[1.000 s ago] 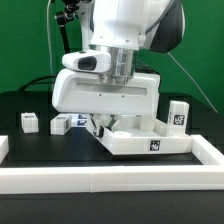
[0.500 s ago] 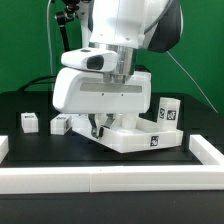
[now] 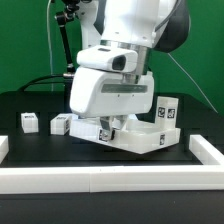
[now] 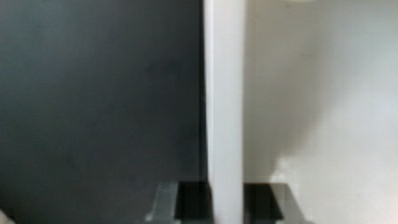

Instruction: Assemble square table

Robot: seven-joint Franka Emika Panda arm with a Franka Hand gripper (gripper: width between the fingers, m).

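Bright even light, soft shadows, wrist view blurred

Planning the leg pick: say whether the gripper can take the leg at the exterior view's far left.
Probably not yet: the gripper is shut on the tabletop rim. The leg itself lies uncovered.

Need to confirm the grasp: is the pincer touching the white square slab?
Touching. The wrist view shows the pincer shut on the square slab at its raised rim, both fingers against it.

black desk (image 3: 40,147) open at exterior view's left, long white border bar (image 3: 110,180) fences the front, white rimmed plastic slab (image 3: 140,145) fills centre
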